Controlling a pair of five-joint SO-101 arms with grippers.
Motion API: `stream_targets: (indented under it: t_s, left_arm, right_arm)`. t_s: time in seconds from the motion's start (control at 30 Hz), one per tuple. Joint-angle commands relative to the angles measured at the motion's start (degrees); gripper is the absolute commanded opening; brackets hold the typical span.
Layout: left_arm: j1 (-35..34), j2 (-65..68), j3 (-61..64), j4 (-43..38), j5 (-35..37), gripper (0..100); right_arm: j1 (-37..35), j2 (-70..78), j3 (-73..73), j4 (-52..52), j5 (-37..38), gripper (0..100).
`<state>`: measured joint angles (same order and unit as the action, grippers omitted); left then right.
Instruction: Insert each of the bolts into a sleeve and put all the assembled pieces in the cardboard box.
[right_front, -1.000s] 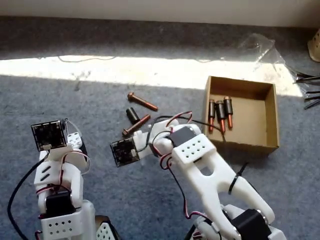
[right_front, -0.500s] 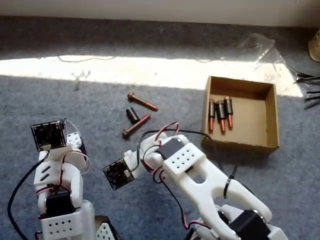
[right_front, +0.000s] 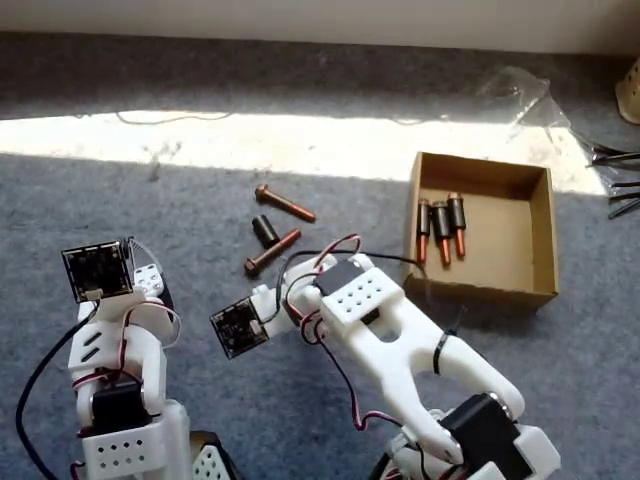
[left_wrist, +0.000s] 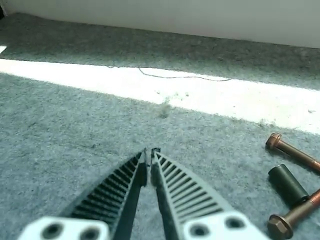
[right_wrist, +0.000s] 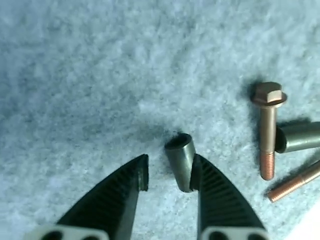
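Right gripper (right_wrist: 169, 172): part open. A dark sleeve (right_wrist: 180, 161) stands tilted between the jaws, leaning on one finger with a gap to the other, so it has no firm hold.
Left gripper (left_wrist: 150, 157): closed tip to tip and empty, raised over the carpet (left_wrist: 60, 125).
Loose parts: two bolts (right_front: 285, 203) (right_front: 272, 251) lie with a second sleeve (right_front: 265, 231) between them.
Cardboard box (right_front: 478, 168): holds three assembled pieces (right_front: 441, 228).
Risk: closing on the tilted sleeve may tip it or squirt it out, and it would roll away across the carpet.
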<state>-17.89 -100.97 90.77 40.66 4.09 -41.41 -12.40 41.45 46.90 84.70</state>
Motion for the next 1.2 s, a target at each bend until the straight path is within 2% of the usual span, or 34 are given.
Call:
stream_targets:
  t_s: [0.0, 0.4, 0.73, 1.17]
  left_arm:
    - [-0.31, -0.57, -0.31, -1.32, -0.26, 3]
    - [-0.22, -0.57, 0.04, -1.41, -0.26, 3]
    - [-0.22, -0.57, 0.13, -1.49, -0.26, 3]
    - [-0.22, -0.57, 0.22, -1.49, -0.26, 3]
  right_arm:
    - [0.75, 0.66, -4.18, -1.27, 0.70, 11.7]
    - [2.68, 11.47, -11.82, -1.19, 0.79, 11.6]
    - [6.02, 12.62, -12.88, -1.01, 0.88, 11.6]
    - [1.01, 12.62, -12.62, -1.19, 0.62, 11.6]
